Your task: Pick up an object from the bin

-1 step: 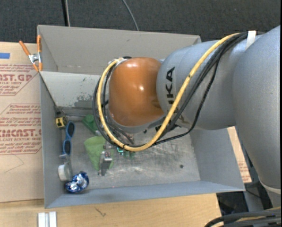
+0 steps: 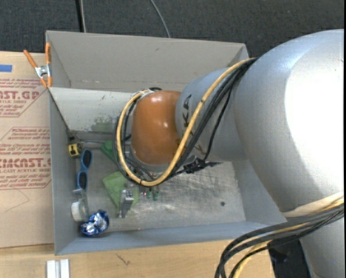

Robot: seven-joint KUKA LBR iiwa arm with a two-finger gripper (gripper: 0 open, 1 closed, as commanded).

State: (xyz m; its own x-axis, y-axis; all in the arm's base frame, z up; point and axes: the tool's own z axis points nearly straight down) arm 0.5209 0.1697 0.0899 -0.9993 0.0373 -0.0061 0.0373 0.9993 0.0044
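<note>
Gripper (clenched or not, cannot tell) hangs just beside crumpled green piece.

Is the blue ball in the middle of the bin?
No, the blue ball lies in the lower-left corner of the bin, below the blue sunglasses.

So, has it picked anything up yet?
Not that I can see. The gripper is down in the bin, by a green piece. Blue sunglasses and a blue-and-white wad lie apart from it. Grasping and lifting out are left.
</note>
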